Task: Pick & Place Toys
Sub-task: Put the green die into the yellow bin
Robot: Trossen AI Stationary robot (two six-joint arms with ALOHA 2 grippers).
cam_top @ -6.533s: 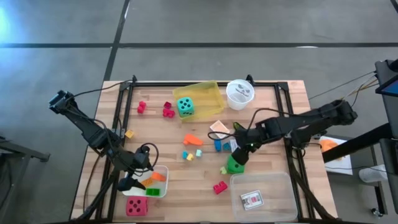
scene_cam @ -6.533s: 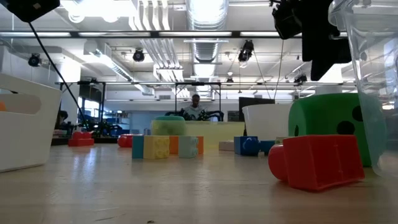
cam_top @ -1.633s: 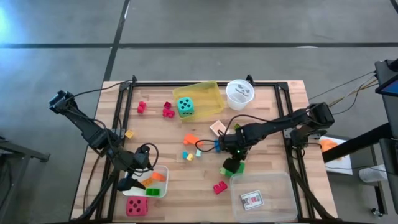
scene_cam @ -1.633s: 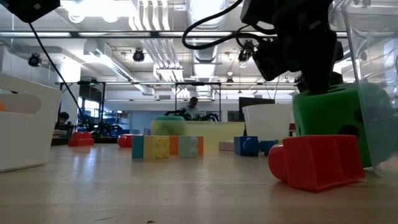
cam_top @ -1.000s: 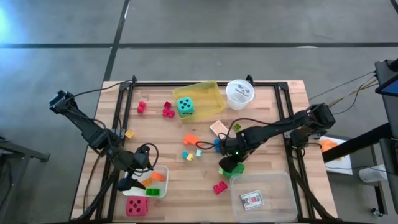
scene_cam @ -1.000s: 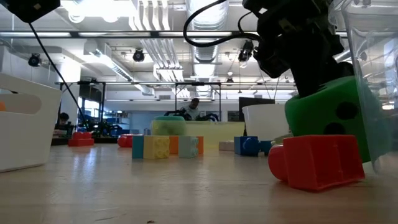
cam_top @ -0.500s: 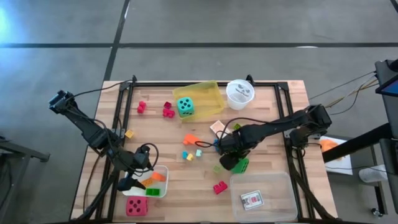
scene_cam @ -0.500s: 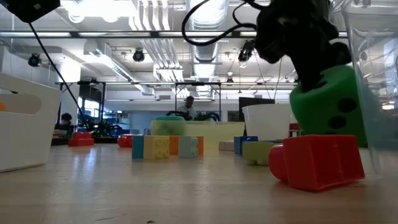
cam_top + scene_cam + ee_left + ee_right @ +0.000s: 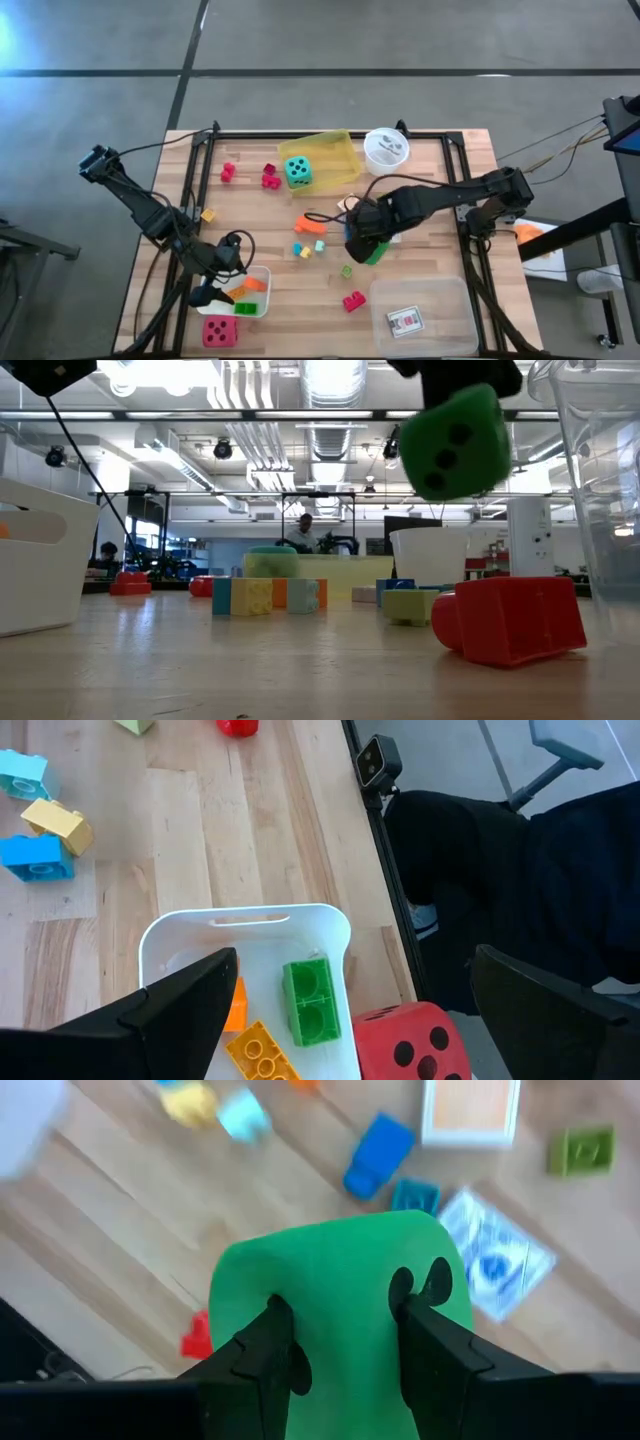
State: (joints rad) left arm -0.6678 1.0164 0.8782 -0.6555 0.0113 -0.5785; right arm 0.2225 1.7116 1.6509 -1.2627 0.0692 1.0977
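My right gripper (image 9: 362, 245) is shut on the green black-dotted die (image 9: 373, 251) above the middle of the table; the die shows high up in the low view (image 9: 455, 440) and in the right wrist view (image 9: 340, 1295). My left gripper (image 9: 352, 958) is open and empty above the white tray (image 9: 262, 272) at the near left, which holds green (image 9: 308, 1000) and orange blocks. The red die (image 9: 220, 330) rests on the table by that tray. The teal die (image 9: 297, 171) sits in the yellow tray (image 9: 340, 150). My right gripper pinches the green die by two opposite faces (image 9: 300, 1315) between its two fingers (image 9: 262, 1352). The fingers come from above, pointing down. The die is lifted clear of the table and hangs tilted.
A clear tray (image 9: 455, 300) holding a card stands at the near right, with a red block (image 9: 353, 300) beside it. A small green block (image 9: 347, 270) lies under the die. Loose blocks (image 9: 310, 225) and cards (image 9: 350, 205) lie mid-table. A white cup (image 9: 385, 150) stands at the back.
My right gripper has risen with the green die and gone a little toward the table's left and far edges. The die, which stood on the table by the red block, is now lifted clear and tilted; a small green block shows left of where it stood.
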